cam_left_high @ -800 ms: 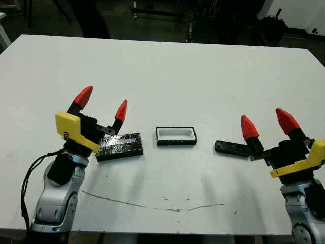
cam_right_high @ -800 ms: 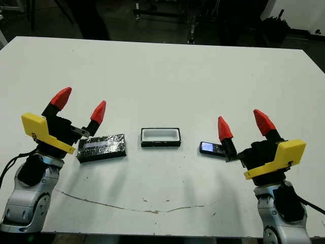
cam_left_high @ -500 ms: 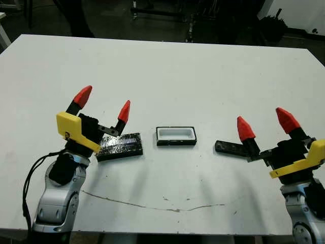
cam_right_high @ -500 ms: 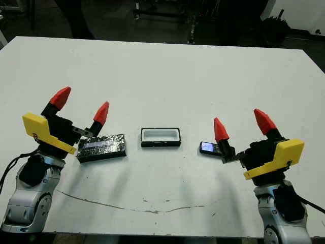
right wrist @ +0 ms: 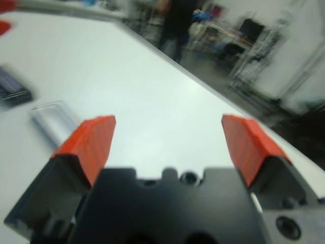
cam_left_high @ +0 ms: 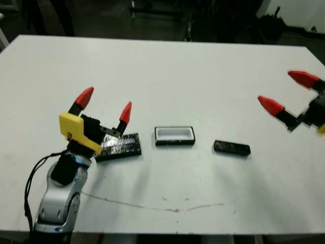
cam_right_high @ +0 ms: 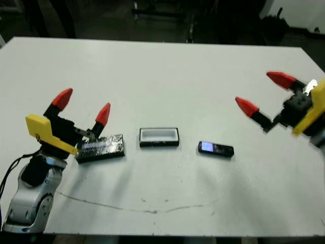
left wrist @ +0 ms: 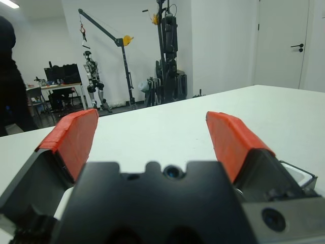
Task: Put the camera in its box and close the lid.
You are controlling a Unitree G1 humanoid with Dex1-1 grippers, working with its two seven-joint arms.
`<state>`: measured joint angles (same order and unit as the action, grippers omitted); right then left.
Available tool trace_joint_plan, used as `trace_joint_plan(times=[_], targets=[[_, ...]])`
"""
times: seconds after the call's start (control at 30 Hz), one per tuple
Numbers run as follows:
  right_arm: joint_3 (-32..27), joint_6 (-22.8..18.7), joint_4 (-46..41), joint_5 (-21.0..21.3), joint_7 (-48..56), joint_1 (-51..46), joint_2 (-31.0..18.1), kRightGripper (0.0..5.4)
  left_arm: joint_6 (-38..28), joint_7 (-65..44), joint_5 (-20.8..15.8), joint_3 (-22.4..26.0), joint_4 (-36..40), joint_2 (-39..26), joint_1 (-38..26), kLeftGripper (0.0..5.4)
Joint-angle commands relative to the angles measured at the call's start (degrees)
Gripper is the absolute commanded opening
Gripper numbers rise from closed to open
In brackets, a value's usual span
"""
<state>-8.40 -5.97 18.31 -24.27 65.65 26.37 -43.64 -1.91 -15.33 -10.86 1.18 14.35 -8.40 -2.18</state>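
Head views: white table [cam_left_high: 167,76], wide and bare over the far half, with much free room there. Near the front edge, three things in one row, apart from each other: the lid [cam_left_high: 119,146] on the left, slightly turned; its box [cam_left_high: 175,135] in the middle, uncovered, white lining up; the camera [cam_left_high: 231,147] to the right, flat on the table, outside the box. Left gripper [cam_left_high: 105,103] raised right at the lid's left end, red tips spread apart, holding nothing. Right gripper [cam_left_high: 289,91] high near the table's right edge, well apart from the camera, fingers spread wide, also with nothing between them. Free table between camera and right edge.

Left wrist view: both red fingers [left wrist: 71,138] parted, only bare table between them; a corner of the box [left wrist: 299,175] just beside the right finger.

Right wrist view: fingers [right wrist: 89,144] parted, nothing gripped; box [right wrist: 48,118] and lid [right wrist: 12,87] seen blurred beyond, open white surface all around.
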Motion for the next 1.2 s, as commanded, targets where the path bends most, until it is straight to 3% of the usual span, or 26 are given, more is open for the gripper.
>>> trace_joint_plan(times=[0.03, 0.1, 0.2, 0.47, 0.9, 1.2], targets=[[5.49, 1.07, 8.83, 4.42, 8.05, 6.24, -1.35, 5.39, -0.01, 0.25, 0.12, 0.02, -0.61, 0.22, 0.28, 5.4], [7.9, 0.65, 12.85, 6.73, 10.19, 8.5, -0.72, 5.39, -0.09, 0.33, 0.12, 0.07, -0.47, 0.3, 0.36, 5.4], [10.84, 4.67, 18.11, 10.19, 13.74, 11.31, 0.2, 5.39, -0.2, 0.53, 0.33, 0.14, -0.56, 0.33, 0.41, 5.4], [14.74, 8.53, 27.89, 14.87, 20.11, 15.76, 2.95, 5.39, 0.17, 0.73, 0.48, 0.04, -0.33, 0.12, 0.46, 5.4], [14.53, 7.99, 36.89, 16.1, 24.28, 17.06, 7.15, 5.39, 0.09, 0.09, 0.19, -0.05, -0.65, -0.21, 0.29, 5.4], [15.91, 7.89, 37.81, 19.16, 23.77, 16.67, 8.71, 5.39, 0.52, 0.26, 0.19, 0.08, -0.46, -0.21, 0.43, 5.4]])
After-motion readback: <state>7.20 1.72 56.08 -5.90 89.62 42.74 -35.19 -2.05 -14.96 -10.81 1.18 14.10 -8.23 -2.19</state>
